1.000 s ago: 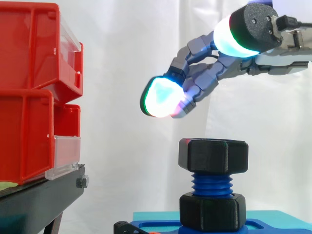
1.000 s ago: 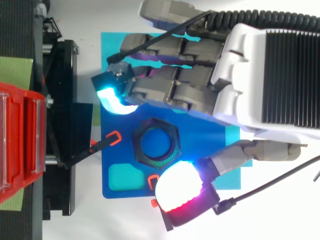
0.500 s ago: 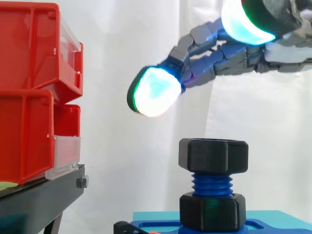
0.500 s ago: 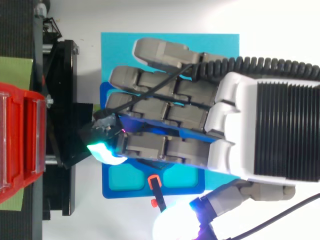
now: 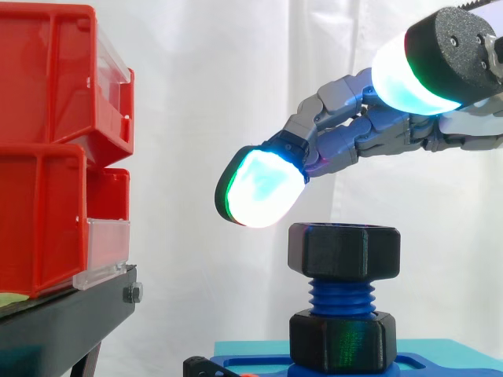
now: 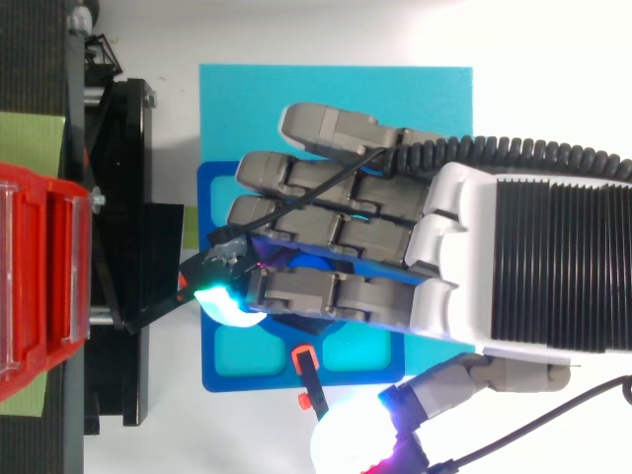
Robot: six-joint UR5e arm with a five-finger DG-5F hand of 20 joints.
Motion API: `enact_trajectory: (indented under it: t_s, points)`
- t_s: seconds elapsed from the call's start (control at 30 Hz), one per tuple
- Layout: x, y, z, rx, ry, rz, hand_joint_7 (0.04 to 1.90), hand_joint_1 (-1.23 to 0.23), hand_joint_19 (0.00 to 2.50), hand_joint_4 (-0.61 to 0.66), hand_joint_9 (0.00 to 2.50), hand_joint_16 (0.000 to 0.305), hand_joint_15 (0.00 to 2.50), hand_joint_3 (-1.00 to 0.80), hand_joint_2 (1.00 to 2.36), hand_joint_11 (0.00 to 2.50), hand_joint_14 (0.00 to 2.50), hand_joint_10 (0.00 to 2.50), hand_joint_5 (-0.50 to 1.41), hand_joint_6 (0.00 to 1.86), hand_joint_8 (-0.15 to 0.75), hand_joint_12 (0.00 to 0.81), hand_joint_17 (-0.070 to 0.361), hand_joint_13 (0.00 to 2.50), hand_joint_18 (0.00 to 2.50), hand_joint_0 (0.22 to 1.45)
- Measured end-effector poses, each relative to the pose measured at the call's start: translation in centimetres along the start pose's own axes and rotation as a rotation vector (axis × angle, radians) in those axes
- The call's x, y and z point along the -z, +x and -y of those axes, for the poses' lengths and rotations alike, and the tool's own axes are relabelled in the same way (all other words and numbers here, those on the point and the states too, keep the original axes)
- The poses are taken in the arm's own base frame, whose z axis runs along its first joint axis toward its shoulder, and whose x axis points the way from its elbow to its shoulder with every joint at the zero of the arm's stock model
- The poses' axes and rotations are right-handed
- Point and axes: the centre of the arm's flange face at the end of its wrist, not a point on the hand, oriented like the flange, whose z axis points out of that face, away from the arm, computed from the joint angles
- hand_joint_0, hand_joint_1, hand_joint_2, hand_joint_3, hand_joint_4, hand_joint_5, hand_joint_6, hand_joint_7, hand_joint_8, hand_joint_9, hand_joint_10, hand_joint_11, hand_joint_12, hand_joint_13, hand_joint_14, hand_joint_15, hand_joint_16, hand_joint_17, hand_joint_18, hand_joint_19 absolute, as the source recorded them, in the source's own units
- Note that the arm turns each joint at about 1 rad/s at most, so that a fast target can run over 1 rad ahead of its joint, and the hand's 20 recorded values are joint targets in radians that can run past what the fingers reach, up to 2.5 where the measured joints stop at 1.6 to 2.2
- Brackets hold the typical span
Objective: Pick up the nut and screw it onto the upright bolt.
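Robot hand (image 6: 375, 286) hovers, fingers stretched out and empty, just above the nut (image 5: 343, 250) atop the bolt (image 5: 343, 296), largely hiding both from overhead; its wrist is cut off.

Noted red bins (image 5: 43, 157) stacked at 9 o'clock in side view, resting on black stand (image 5: 63, 322). Observed white curtain (image 5: 204, 78) behind. From above, found cyan mat (image 6: 237, 99) at centre, green patch (image 6: 30, 138) at 9 o'clock.

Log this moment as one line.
hand: open, over upper nut | upper nut: atop bolt, threads showing below | bolt: upright
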Motion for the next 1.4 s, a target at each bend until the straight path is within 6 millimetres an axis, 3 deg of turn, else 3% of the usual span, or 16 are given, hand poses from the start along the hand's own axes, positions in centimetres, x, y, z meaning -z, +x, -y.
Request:
enact_trajectory:
  t_s: [0.27,0.6,0.83,1.13,1.3,1.4]
  points:
    - [0.1,0.0,0.4,0.002,0.007,-0.005,0.74,-0.08,0.00,0.18,0.30,0.041,0.00,-0.50,1.00,0.00,0.00,0.00,-0.15,0.50,0.214,0.342,0.092,0.15,0.00,0.50]
    - [0.3,0.1,1.6,0.014,0.023,-0.021,0.99,-0.11,0.00,0.26,0.39,0.036,0.00,-0.50,1.00,0.00,0.00,0.00,-0.10,0.50,0.238,0.326,0.080,0.22,0.00,0.51]
    - [0.5,-0.2,3.2,0.017,0.043,-0.024,1.26,-0.15,0.00,0.22,0.52,0.032,0.00,-0.50,1.00,0.00,0.00,0.00,-0.05,0.50,0.240,0.312,0.072,0.30,0.00,0.51]
    - [0.6,-0.5,4.8,0.020,0.046,-0.029,1.45,-0.18,0.00,0.19,0.69,0.025,0.00,-0.50,1.00,0.00,0.00,0.00,0.00,0.50,0.246,0.278,0.057,0.42,0.00,0.53]
    - [0.7,-0.6,5.6,0.023,0.045,-0.030,1.47,-0.19,0.00,0.18,0.81,0.023,0.00,-0.50,1.00,0.00,0.00,0.00,0.02,0.50,0.249,0.266,0.051,0.47,0.03,0.53]
    - [0.7,-0.7,5.9,0.024,0.044,-0.030,1.36,-0.19,0.00,0.20,0.81,0.023,0.00,-0.50,1.00,0.00,0.00,0.00,0.00,0.50,0.250,0.269,0.052,0.47,0.02,0.53]
